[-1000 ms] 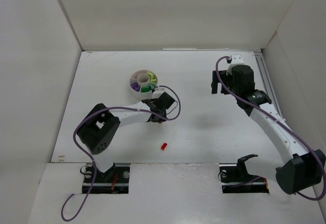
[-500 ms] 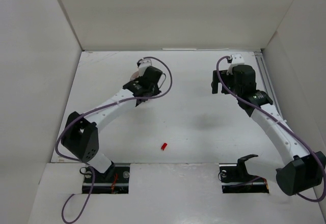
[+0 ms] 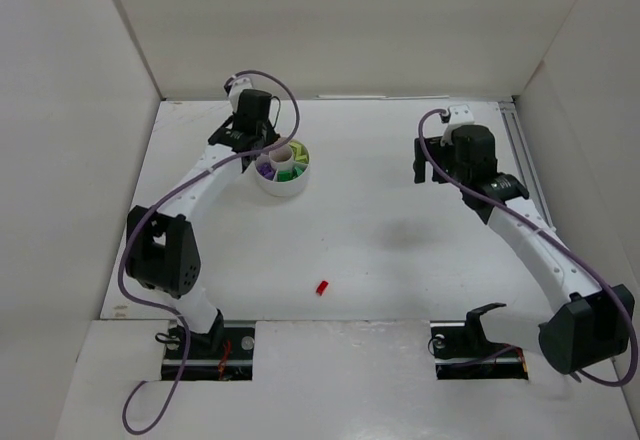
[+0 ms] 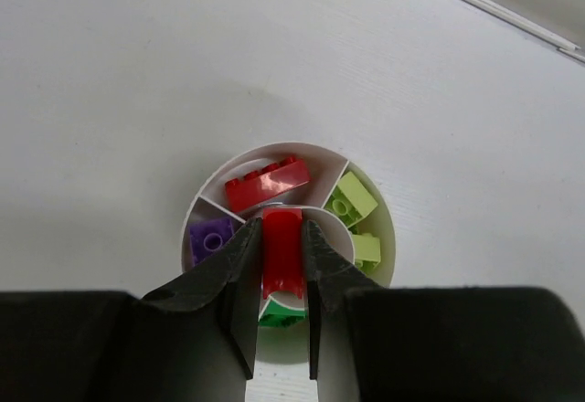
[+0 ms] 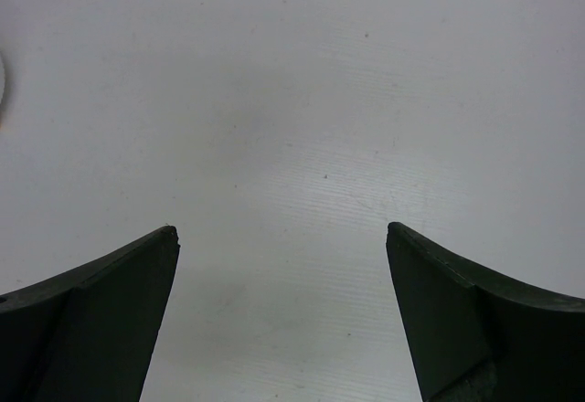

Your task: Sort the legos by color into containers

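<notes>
Left arm (image 3: 200,175) stretched far forward; left gripper (image 4: 281,238) above tub (image 4: 285,147) centre, clamped on red brick (image 4: 281,269); right arm (image 3: 530,240) extended; right gripper (image 5: 281,228) over table (image 5: 302,100), jaws wide apart.

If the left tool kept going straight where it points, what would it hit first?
Likely the white tub, around its middle, next to the red brick already lying there; depth is uncertain.
</notes>
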You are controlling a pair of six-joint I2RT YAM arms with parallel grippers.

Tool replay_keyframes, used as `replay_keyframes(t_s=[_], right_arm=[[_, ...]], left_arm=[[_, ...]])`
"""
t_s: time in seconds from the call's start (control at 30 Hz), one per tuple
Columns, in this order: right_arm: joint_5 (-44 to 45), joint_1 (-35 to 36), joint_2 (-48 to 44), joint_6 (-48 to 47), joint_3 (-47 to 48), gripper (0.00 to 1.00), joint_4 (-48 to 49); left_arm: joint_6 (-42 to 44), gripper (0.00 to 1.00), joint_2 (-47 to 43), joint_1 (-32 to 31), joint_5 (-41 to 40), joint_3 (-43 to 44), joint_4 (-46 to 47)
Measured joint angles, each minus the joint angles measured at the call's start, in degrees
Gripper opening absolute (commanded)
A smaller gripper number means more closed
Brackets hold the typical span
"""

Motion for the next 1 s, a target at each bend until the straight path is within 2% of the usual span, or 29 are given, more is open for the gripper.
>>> replay_keyframes(t_s=[0.3, 0.67, 0.83, 1.0], right_arm=[[0.3, 0.0, 0.9, 0.0, 1.0, 1.0, 0.0], [0.5, 0.0, 2.9, 0.0, 1.5, 1.0, 0.0], [0.5, 0.0, 3.0, 0.0, 1.5, 1.0, 0.0], [0.5, 0.0, 3.1, 0.0, 1.7, 1.0, 0.0]], left_arm=[[1.5, 0.05, 7.6, 3.7, 3.0, 1.0, 0.9], [2.4, 0.06, 11.5, 3.9, 4.5, 3.2, 1.4], [2.7, 0.16, 12.0, 3.9, 4.5, 3.8, 1.9], [2.9, 0.33, 13.0, 3.9, 4.7, 4.5, 1.8]])
